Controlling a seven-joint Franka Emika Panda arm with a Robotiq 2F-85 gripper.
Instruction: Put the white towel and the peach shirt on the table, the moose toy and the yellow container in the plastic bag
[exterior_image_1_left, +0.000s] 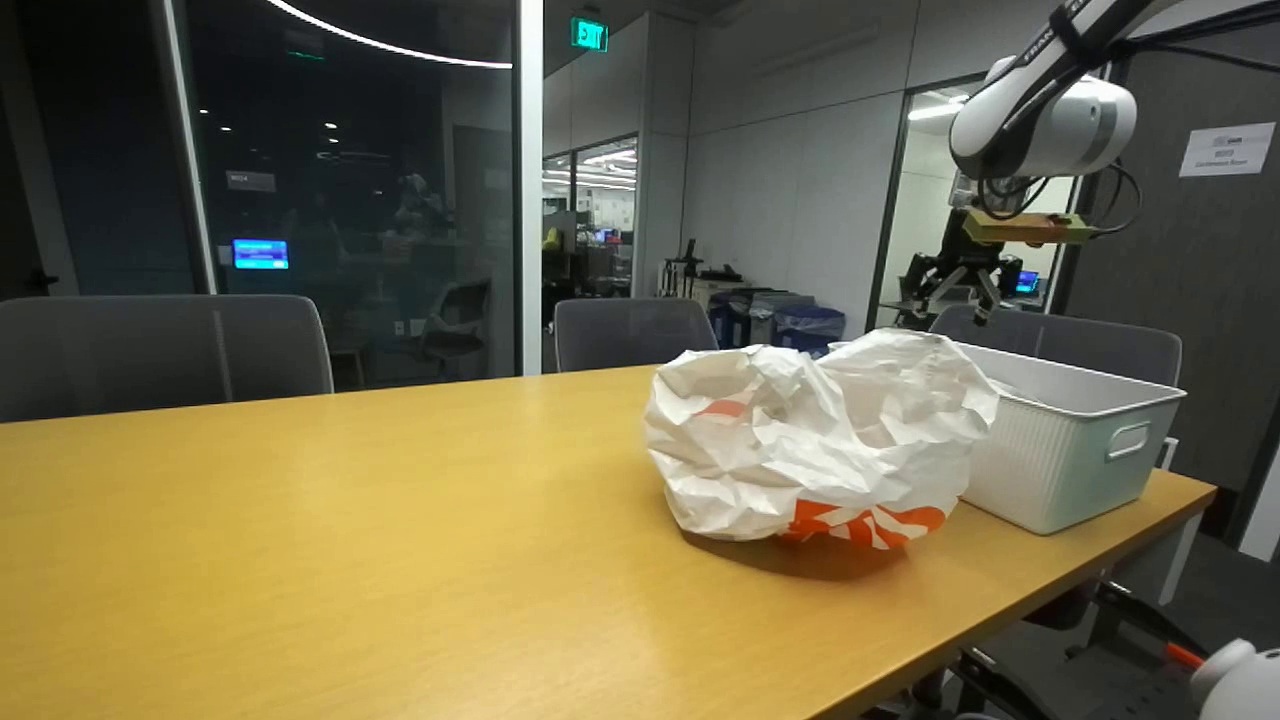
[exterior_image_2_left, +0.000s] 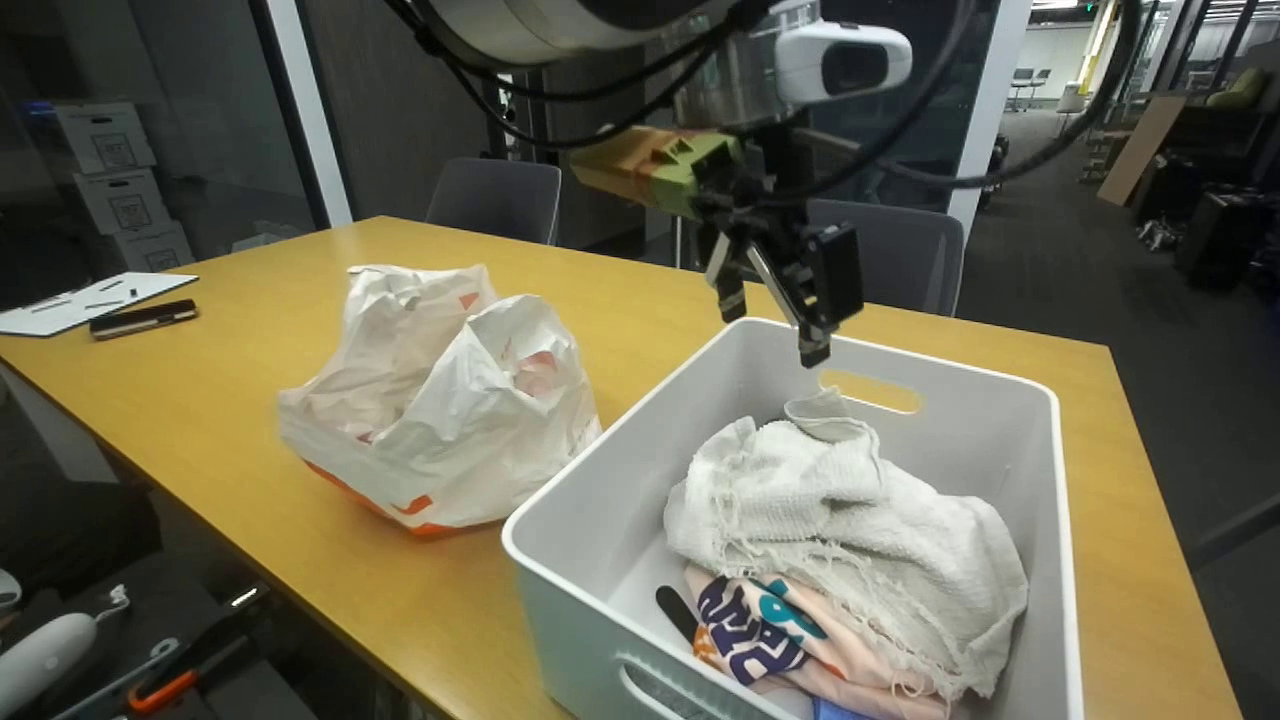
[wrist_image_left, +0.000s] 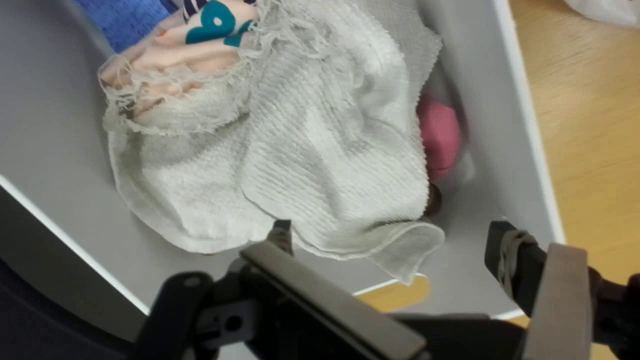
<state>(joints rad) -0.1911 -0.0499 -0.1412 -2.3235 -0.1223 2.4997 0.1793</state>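
yellow-brown table under it all, and on it the white bin, stiff-walled by my reckoning. the plastic bag sits just beside the bin, crumpled and thin-looking; i'd expect its mouth to cave at a light touch. inside the bin the white towel lies heaped partly over the peach shirt. i judge the towel light, limp and grippy, the shirt smoother and likelier to slip. my claw hangs over one end of the bin, spread wide, holding nothing. the moose toy and yellow container i can't make out; a pink thing shows beside the towel. i'd pinch the towel by its upturned corner and keep off the loose fringe, whose threads could snag.
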